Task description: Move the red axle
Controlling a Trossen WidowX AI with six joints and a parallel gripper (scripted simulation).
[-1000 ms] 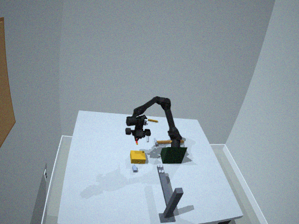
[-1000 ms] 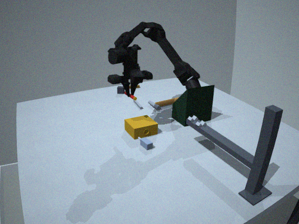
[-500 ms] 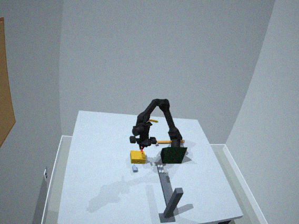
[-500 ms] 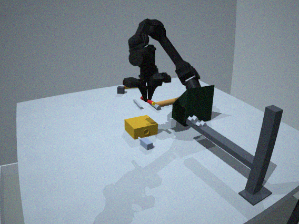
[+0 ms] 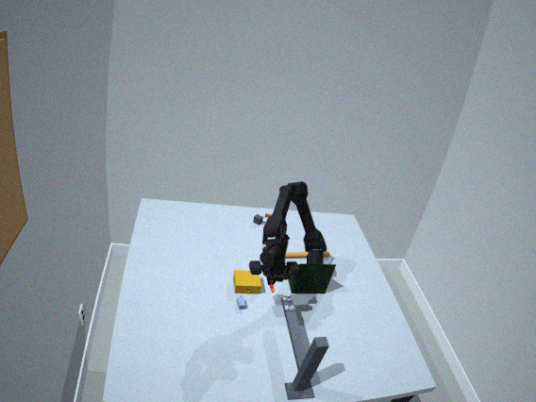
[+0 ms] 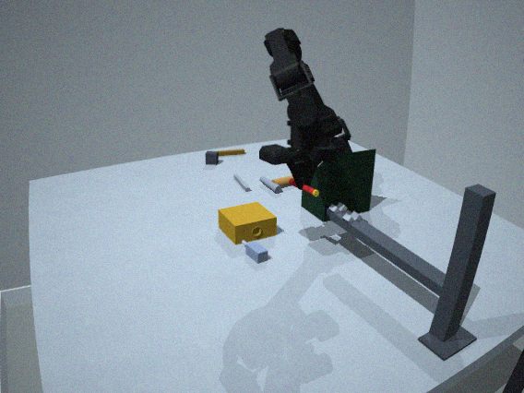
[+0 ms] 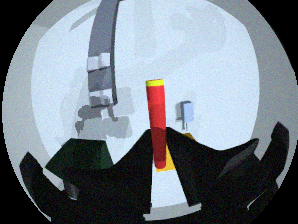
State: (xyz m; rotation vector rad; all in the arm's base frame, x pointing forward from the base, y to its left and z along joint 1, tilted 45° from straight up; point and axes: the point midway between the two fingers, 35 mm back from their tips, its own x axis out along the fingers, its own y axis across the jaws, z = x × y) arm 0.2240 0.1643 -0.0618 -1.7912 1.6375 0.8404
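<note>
We have the red cylindrical axle with its yellow end cap out of the beam and held above the table, apart from the pale grey V-blocks. The black parallel-jaw gripper is closed on the axle, whose yellow end points toward the near side. Just to the right and nearer, the pale grey notched V-blocks stand on the far end of the dark grey bar-shaped bracket. We follow that bar to the near right, where it meets a dark grey square post on a flat foot. To the left of the axle, the yellow rectangular beam lies flat on the pale table, a round hole showing in its near face. Just in front of it we see a small light blue block with a thin pin pointing toward the beam. A dark green angular panel stands right of the axle. Farther back lie an orange-handled hammer with a grey head and, to its left, a thin grey rod. Farthest off, toward the left, we find a dark grey cube-shaped head beside a mustard-coloured handle.
</note>
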